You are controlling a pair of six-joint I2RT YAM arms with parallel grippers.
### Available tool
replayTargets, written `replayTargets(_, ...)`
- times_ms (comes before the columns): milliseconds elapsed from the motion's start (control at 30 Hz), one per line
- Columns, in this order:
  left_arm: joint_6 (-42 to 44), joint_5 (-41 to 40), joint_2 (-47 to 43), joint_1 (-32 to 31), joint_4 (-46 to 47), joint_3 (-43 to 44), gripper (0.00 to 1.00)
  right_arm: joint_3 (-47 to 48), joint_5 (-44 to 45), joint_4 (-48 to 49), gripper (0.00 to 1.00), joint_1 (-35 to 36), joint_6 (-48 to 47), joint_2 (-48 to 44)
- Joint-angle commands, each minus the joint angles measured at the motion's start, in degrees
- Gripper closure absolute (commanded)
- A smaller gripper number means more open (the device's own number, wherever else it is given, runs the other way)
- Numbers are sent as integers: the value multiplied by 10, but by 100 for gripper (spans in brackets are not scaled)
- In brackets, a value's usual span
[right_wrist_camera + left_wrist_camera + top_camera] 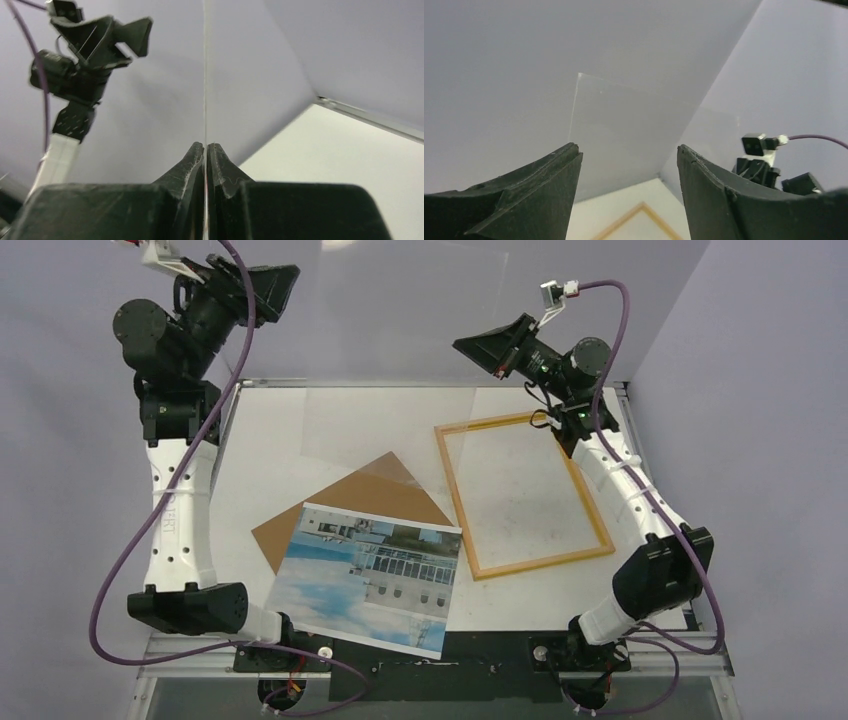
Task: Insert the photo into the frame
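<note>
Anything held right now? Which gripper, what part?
The right gripper pinches the clear sheet at its edge, jaws shut on it. The left gripper is open, holding nothing.

- From above and behind the bases we look down on the whole table (500,610), far enough back to take in the left arm (175,510) and right arm (630,490).
- From the left wrist we look out between the fingers of the left gripper (629,155), tilted up at the wall (499,75), with the sheet (624,120) close ahead.
- From the right wrist we look up along the right gripper (205,146), meeting the sheet edge-on.
- All three views share the sheet. Each wrist view catches the other arm, and the top and left wrist views share the frame (643,205).
</note>
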Motion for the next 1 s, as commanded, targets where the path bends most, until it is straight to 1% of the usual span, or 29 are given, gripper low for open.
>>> replayTargets(0,68,-52,-7,5,-129,-65,31,11,109,-278,100,-39,-167,-60)
replayTargets(67,71,-62,-6,0,-157,-116,31,24,180,-387,100,-58,-231,-72)
replayTargets(133,59,-76,-2,-10,-180,-185,31,37,247,-493,100,-79,-280,-85)
replayTargets(167,50,-84,2,-12,-185,-211,31,39,280,-526,100,-87,-301,-90)
replayTargets(200,42,-88,10,-38,-187,-236,31,40,312,-552,100,-94,-321,-97)
replayTargets(233,34,-92,19,-51,-195,-252,31,41,356,-575,100,-101,-339,-104)
replayTargets(300,1,-113,45,-81,-213,-273,31,43,421,-612,100,-111,-363,-121)
replayTargets(367,-22,-112,76,-121,-204,-290,32,47,485,-636,100,-116,-378,-137)
replayTargets(467,-29,-136,132,-190,-217,-278,32,53,560,-651,100,-117,-397,-155)
replayTargets(600,-44,-136,233,-257,-226,-234,34,76,601,-675,100,-120,-413,-162)
replayTargets(700,-46,-148,295,-293,-241,-190,34,87,623,-686,100,-121,-418,-174)
replayTargets(867,-45,-188,382,-329,-277,-118,35,101,640,-698,100,-122,-425,-194)
replayTargets(967,-40,-204,423,-348,-302,-74,40,97,640,-706,100,-123,-427,-207)
